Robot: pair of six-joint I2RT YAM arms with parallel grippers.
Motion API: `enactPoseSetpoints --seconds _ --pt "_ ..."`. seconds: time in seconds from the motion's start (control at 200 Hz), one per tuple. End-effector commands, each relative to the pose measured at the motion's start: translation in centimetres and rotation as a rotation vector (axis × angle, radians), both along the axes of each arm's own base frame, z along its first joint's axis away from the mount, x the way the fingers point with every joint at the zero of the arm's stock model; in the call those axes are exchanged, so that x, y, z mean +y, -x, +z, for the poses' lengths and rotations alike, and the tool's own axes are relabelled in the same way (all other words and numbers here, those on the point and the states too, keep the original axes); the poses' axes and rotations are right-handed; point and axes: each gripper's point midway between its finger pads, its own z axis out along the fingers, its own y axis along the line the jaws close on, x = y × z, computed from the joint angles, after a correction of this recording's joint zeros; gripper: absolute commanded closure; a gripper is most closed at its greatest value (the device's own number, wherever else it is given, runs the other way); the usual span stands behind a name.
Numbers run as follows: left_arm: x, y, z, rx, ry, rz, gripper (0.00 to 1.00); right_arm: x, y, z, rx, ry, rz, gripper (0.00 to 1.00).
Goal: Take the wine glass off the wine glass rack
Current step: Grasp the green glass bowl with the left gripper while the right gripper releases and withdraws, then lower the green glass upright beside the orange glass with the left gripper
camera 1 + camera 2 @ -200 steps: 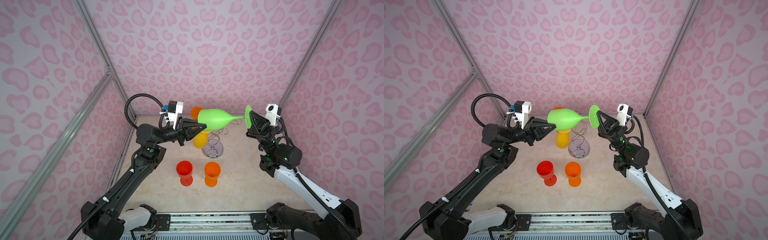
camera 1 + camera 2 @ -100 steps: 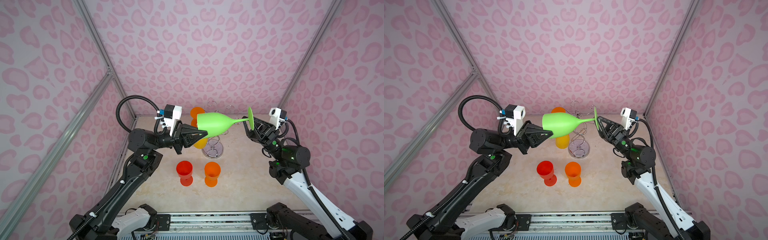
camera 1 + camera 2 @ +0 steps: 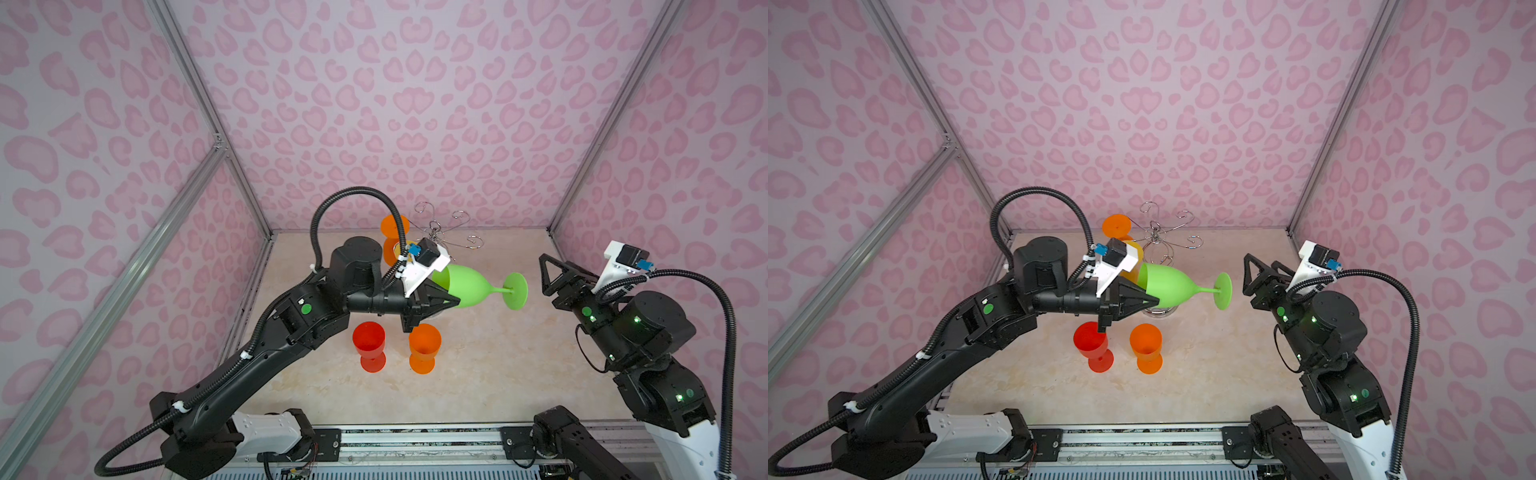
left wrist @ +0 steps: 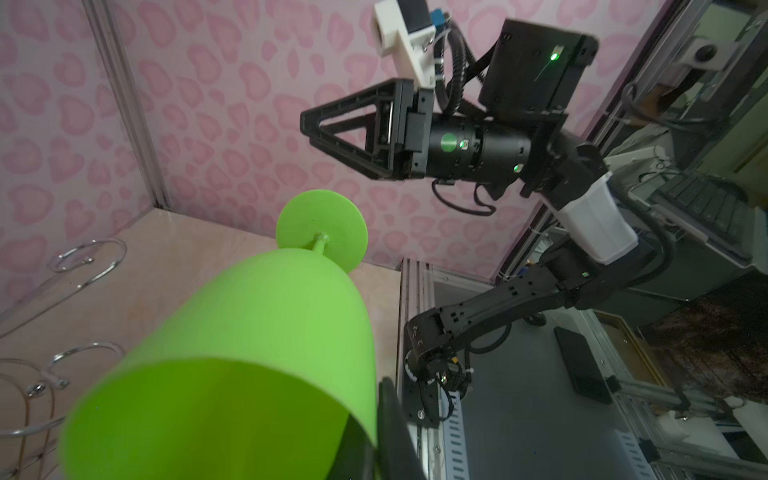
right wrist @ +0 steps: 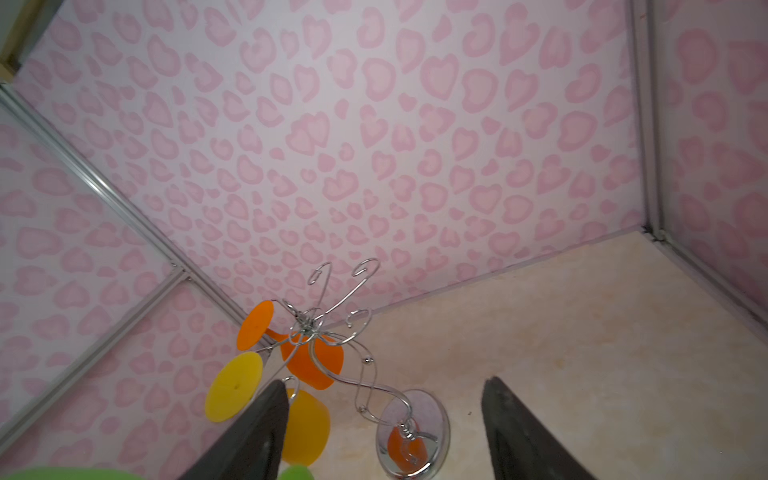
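Left claw pinches the rim of the sideways lime-green plastic wine glass; right claw stands apart, empty; that thin grip may slip.

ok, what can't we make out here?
Left claw pinch on green glass: covered by the claw itself in both top views, cut off in left wrist view.
Yellow glass: mostly behind left wrist camera in both top views.
Rack base: mostly behind left claw and green glass in both top views.
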Motion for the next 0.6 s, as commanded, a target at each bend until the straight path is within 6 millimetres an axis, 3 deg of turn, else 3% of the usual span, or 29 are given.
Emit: enactPoseSetpoints --seconds 0.0,0.32,0.43,0.595 --pt "-0.2 -0.9 -4.4 -0.081 -0.229 0.071 0.98 -4.0 0.9 -2.3 0.077 0.119 -0.202 0.23" --pt "-3.6 -3.2 -13.0 -0.156 -0.618 0.13 0.98 -7.1 2.8 -3.9 0.099 0.152 -0.35 0.19" --pt "-4.4 -3.7 -14.8 -0.158 -0.688 0.12 0.98 -7.2 2.9 -4.3 0.102 0.152 -0.358 0.19" --pt "-5.6 -4.3 -17.1 -0.154 -0.773 0.092 0.98 -6.5 1.7 -5.7 0.145 0.164 -0.334 0.19"
